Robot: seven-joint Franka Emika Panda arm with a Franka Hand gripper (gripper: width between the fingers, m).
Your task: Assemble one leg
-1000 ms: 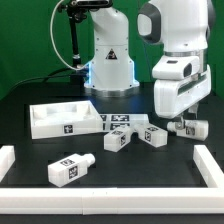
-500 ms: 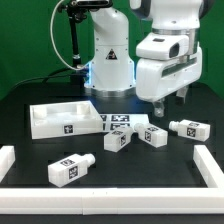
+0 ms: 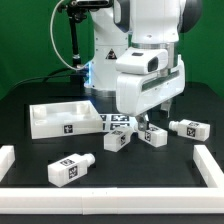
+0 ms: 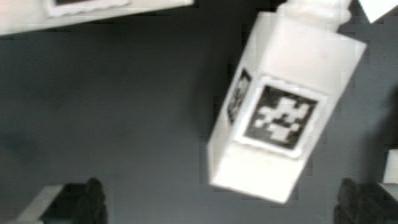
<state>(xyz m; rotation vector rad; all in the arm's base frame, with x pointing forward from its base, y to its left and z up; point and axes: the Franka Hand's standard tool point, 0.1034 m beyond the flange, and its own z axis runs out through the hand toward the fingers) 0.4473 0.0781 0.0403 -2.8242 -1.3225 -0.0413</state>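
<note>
Several white legs with black-and-white tags lie on the black table: one at the front left (image 3: 70,169), two in the middle (image 3: 118,140) (image 3: 155,136), one at the exterior view's right (image 3: 190,128). My gripper (image 3: 143,122) hangs just above the middle legs. In the wrist view one leg (image 4: 276,105) lies slanted between and ahead of my dark fingers (image 4: 80,202), with its narrow peg end at the frame edge. My gripper (image 4: 231,205) is open and empty, and it does not touch the leg.
The large white open tray (image 3: 60,118) lies at the exterior view's left. The marker board (image 3: 120,121) lies behind the middle legs. White rails edge the table at the left (image 3: 8,160), right (image 3: 210,165) and front (image 3: 110,207). The robot base (image 3: 108,60) stands behind.
The arm has swung from above the rightmost leg toward the exterior view's left, and now hangs over the middle legs. The gripper has opened wider. The rightmost leg has moved slightly.
</note>
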